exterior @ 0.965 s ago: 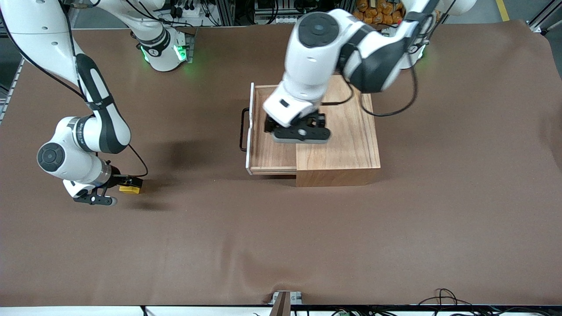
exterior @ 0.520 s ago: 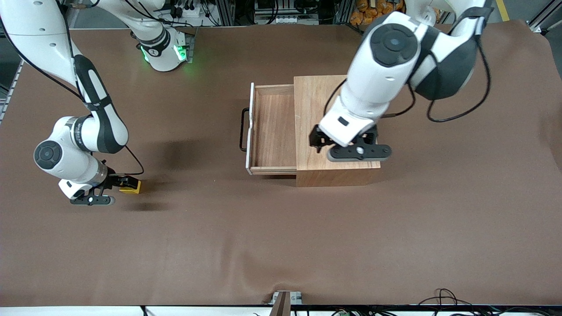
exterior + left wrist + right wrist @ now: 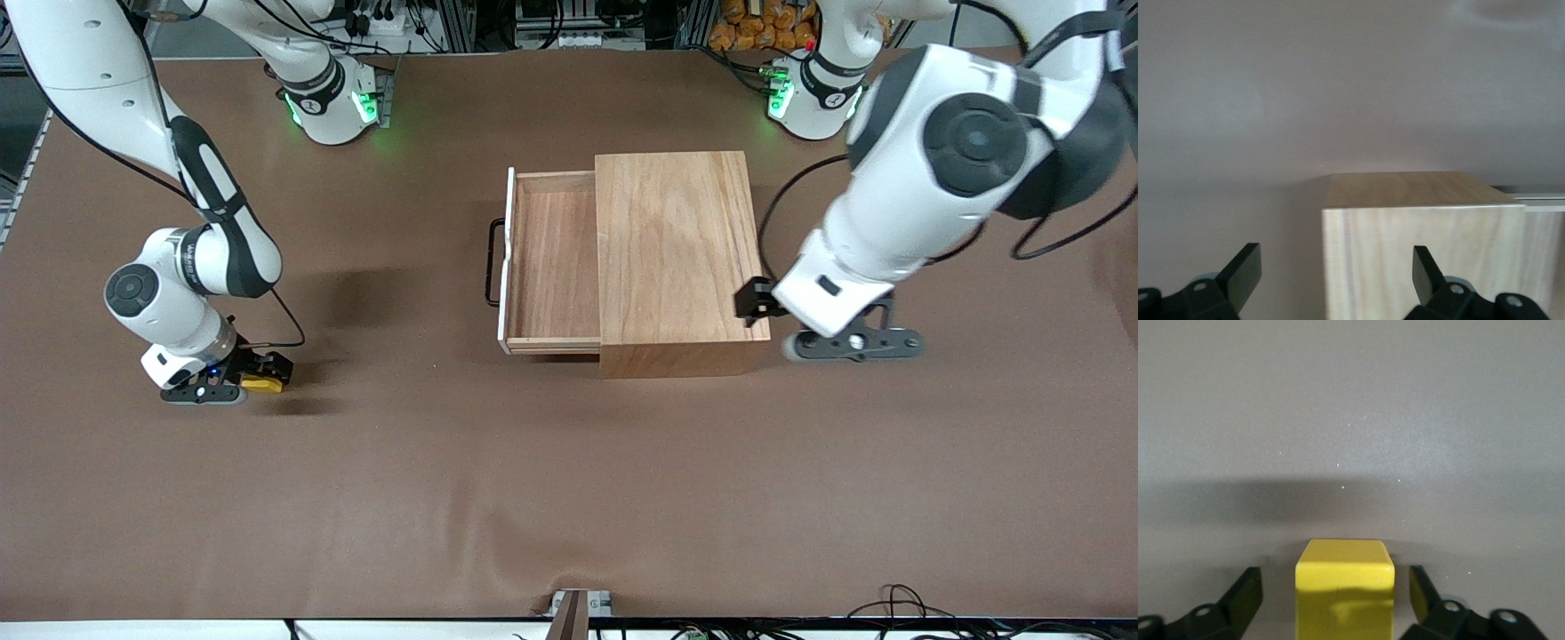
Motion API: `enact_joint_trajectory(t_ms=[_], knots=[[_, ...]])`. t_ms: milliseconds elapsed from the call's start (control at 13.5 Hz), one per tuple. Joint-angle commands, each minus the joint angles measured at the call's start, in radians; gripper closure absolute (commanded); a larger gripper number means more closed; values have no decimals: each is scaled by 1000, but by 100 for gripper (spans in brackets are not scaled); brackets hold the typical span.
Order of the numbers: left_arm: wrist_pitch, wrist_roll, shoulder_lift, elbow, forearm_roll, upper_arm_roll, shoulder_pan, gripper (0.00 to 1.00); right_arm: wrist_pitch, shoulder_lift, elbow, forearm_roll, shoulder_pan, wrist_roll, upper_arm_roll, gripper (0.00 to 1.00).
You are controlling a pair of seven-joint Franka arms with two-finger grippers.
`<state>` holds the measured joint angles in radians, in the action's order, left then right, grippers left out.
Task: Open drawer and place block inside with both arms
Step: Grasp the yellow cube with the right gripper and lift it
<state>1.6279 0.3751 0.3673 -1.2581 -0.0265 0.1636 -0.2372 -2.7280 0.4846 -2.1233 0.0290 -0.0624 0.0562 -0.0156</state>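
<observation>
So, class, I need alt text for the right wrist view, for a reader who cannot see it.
A small yellow block sits on the brown table between the two black fingers of the right claw, which is open, with a gap on each side of the block. The block's shadow lies on the cloth next to it.

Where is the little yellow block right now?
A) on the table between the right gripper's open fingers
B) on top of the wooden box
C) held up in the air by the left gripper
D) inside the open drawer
A: the block sits on the table between the right gripper's open fingers, apart from both.
</observation>
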Motion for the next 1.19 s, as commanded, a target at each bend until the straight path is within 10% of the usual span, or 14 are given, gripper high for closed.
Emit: enact_joint_trajectory(t_ms=[0, 223, 594, 1114], knots=[[-63, -100, -59, -26, 26, 33, 91, 0, -39, -12, -30, 29, -13, -7, 8, 73], [-132, -177, -114, -30, 25, 14, 131, 0, -38, -14, -27, 29, -17, -9, 8, 95], [-262, -328, -241, -78, 23, -131, 121, 0, 178, -151, 16, 29, -13, 17, 8, 99], [-270, -407, -352, -201, 10, -144, 199, 0, 958, -400, 337, 11, 145, -137, 26, 95]])
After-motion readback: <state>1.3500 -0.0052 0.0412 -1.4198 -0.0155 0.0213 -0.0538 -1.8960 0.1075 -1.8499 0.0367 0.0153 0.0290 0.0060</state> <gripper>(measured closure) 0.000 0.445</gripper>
